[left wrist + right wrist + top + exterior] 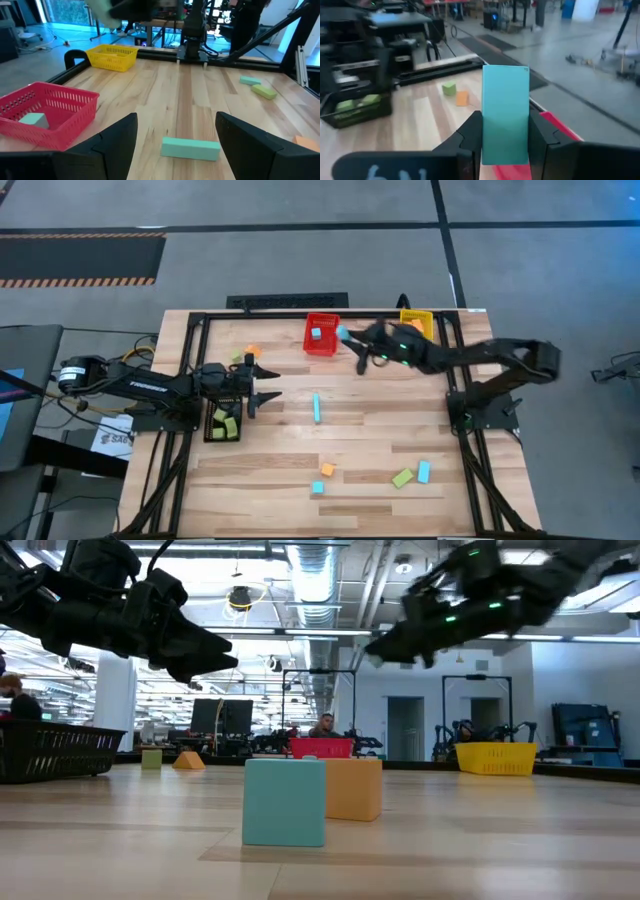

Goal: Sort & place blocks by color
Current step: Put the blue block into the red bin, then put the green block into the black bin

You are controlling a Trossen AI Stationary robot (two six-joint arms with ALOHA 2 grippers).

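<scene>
My right gripper (347, 336) (505, 131) is shut on a light blue block (505, 107) and hangs in the air by the red bin (321, 337), which has another light blue block (33, 120) in it. My left gripper (274, 385) (176, 117) is open above the table, and its fingers point at a light blue bar (190, 148) (317, 408) lying flat on the wood. Green blocks (225, 423) lie in the black bin (210, 423). Loose blocks lie near the front edge: orange (327, 469), light blue (317, 488), green (403, 477) and light blue (424, 471). My right gripper pinches the light blue block between its two fingers (470, 137), on two opposite long faces near one end (505, 150). The other end (505, 75) sticks out past the fingertips. The fingers come from the table's right side, and the block is lifted clear of the table.
The yellow bin (417, 323) stands at the far edge beside the right arm. A green block (238, 360) and an orange one (251, 353) lie near the left gripper. A black frame (190, 320) runs round the table. Bare wood (380, 420) lies around the light blue bar in the middle.
</scene>
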